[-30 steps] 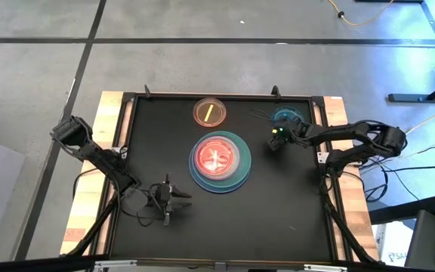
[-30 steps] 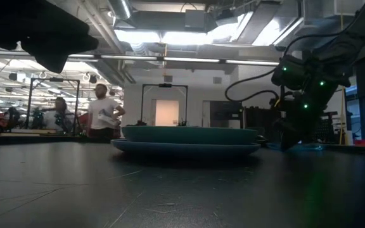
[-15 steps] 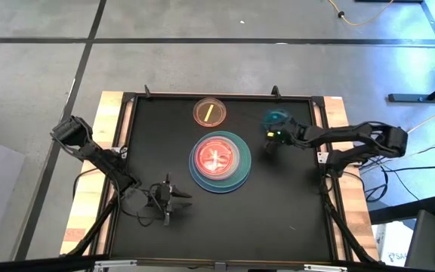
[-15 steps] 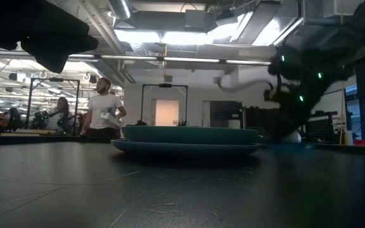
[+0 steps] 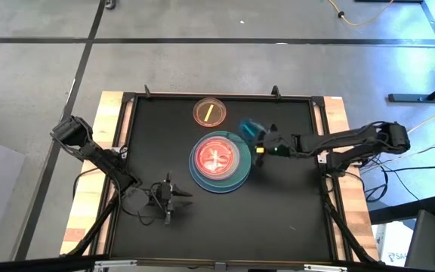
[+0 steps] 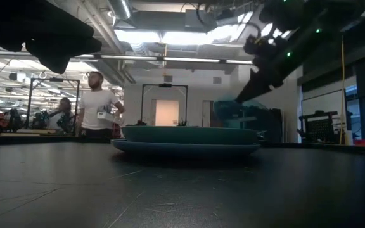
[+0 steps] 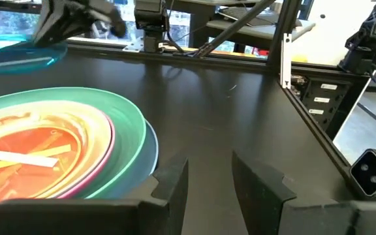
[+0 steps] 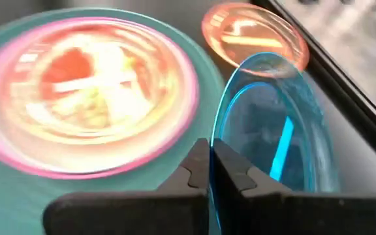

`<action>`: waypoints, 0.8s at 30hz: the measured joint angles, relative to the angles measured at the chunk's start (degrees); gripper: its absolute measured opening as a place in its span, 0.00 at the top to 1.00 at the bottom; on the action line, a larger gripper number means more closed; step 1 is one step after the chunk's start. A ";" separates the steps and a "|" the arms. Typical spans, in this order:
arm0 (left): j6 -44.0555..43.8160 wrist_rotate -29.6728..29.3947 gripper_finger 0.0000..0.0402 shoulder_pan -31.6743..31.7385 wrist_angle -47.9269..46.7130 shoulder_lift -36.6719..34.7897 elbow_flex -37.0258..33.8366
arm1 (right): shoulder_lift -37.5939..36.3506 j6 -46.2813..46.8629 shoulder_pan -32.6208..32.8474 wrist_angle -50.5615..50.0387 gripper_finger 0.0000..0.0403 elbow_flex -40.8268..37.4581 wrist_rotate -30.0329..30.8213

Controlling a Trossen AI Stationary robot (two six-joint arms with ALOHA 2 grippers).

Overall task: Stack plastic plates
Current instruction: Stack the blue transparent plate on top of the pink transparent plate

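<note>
A stack of plates point(image 5: 219, 161) sits mid-table: a light-blue and a teal large plate at the bottom, a hot-pink rim and small translucent orange-red plates on top. It also shows in the low view point(image 6: 185, 140) and the right wrist view point(image 8: 90, 98). A small orange plate with a yellow stripe point(image 5: 210, 112) lies flat near the far edge. My right gripper point(image 5: 260, 146) is shut on a small cyan plate point(image 5: 250, 128) in the air, just right of the stack. My left gripper point(image 5: 168, 198) waits open near the table's near-left part. My right gripper point(image 8: 211, 160) pinches the cyan plate's rim point(image 8: 215, 140) between its two fingers, on the side of the plate toward the arm. The fingers reach in from the table's right. The plate point(image 6: 233, 111) is lifted clear of the table and tilted.
Black tabletop with a raised frame point(image 5: 319, 151) around it. Open table lies right of and nearer than the stack point(image 7: 57, 150). People stand in the room far behind the table point(image 6: 97, 107).
My right gripper has moved from the far right corner toward the table's left, up to the stack's right side, rising as it went. The cyan plate has come along in its hold, lifted off the table and tipped.
</note>
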 joint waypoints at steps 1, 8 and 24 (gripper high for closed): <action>-0.01 -0.02 0.72 0.00 0.00 0.00 0.00 | 0.18 -0.49 1.47 0.36 1.00 0.21 0.06; 0.03 -0.02 0.72 0.00 0.17 0.02 0.00 | 0.49 -2.59 11.38 7.90 1.00 0.44 0.00; -0.14 0.06 0.72 0.00 0.85 0.02 0.02 | 7.44 -8.84 21.27 22.94 1.00 0.46 -1.71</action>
